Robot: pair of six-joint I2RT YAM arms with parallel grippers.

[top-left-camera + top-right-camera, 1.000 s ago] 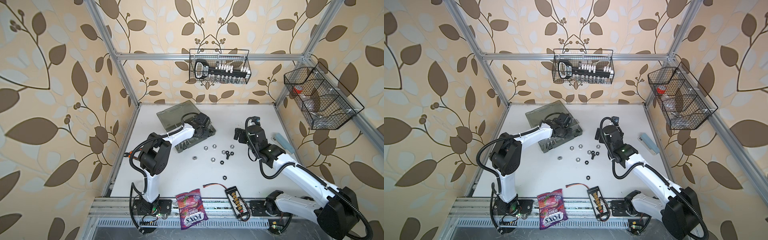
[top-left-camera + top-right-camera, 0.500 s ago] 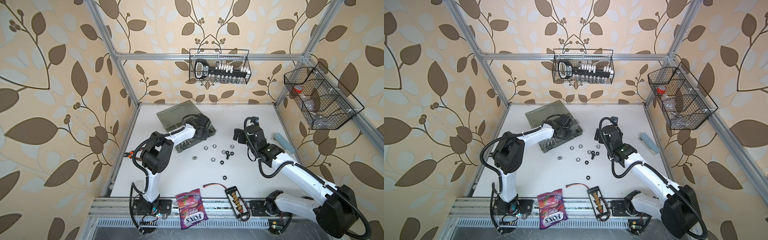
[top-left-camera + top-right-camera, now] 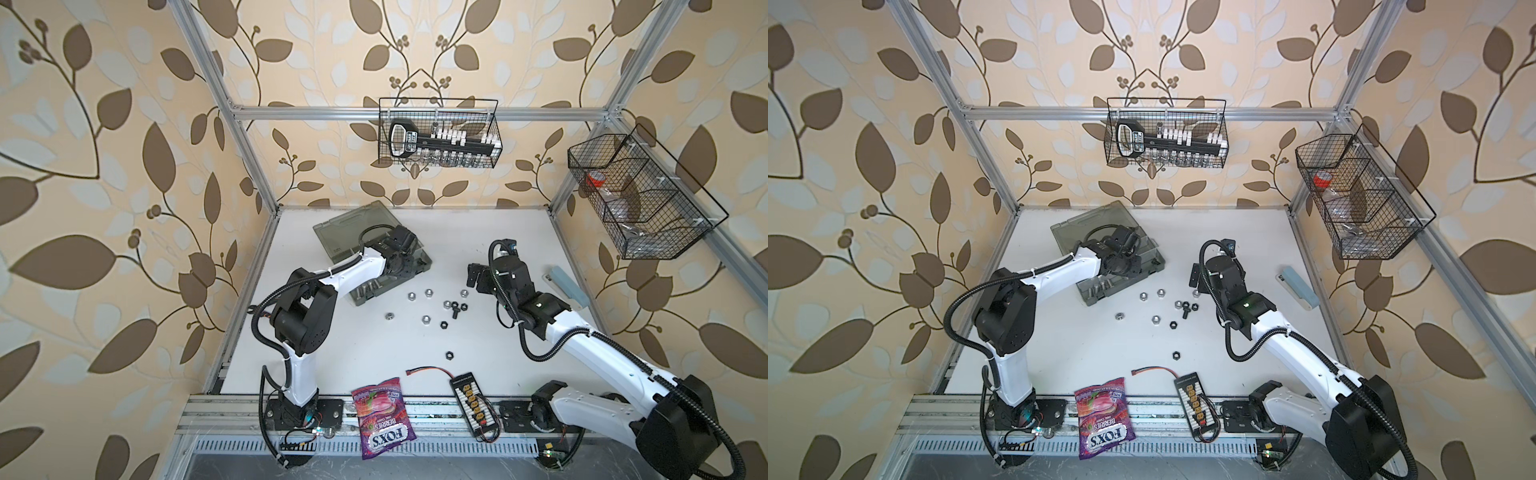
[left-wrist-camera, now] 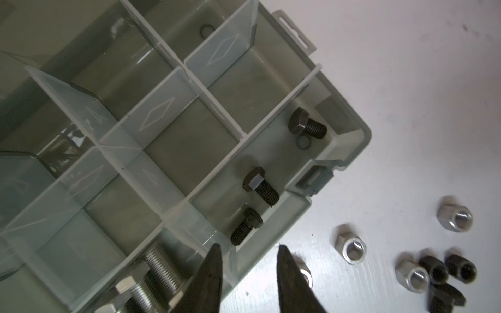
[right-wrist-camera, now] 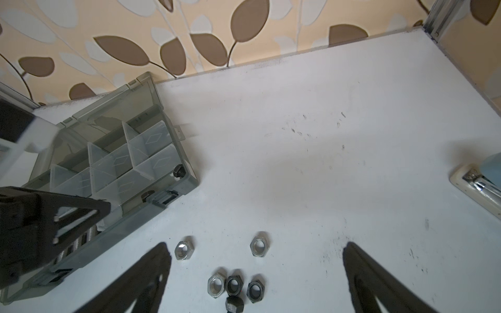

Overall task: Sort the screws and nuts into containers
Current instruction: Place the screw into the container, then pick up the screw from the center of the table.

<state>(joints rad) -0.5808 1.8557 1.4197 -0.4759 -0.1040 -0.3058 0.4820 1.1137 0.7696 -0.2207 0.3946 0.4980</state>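
- Nearest, at the front edge, a candy bag [image 3: 384,415] and a black connector board [image 3: 471,399] lie partly over the rail; they are well apart from each other.
- On the white table [image 3: 332,353] a lone black nut [image 3: 449,355] sits apart from the rest.
- Farther in, loose nuts [image 3: 425,319] lie scattered mid-table, silver and black mixed; in the right wrist view a silver nut [image 5: 216,285] and two black nuts [image 5: 234,284] sit side by side, with a black screw [image 5: 234,303] just beside them.
- The right gripper [image 5: 256,246] hangs above that group; its jaws are spread wide and nothing is between them.
- Off to the right, a blue-grey stapler [image 3: 565,282] lies near the table edge.
- The left gripper [image 4: 249,246] hangs over the front wall of the case [image 4: 352,151]; its jaws are partly spread and pinch nothing.
- Inside the case, three black screws [image 4: 260,187] lie in the compartment along that front wall; silver screws [image 4: 160,271] lie in the next compartment.
- The lid [image 3: 349,226] lies open toward the back wall.
- Farthest, a wire basket [image 3: 438,133] hangs on the back wall; a second basket [image 3: 640,199] hangs on the right side.
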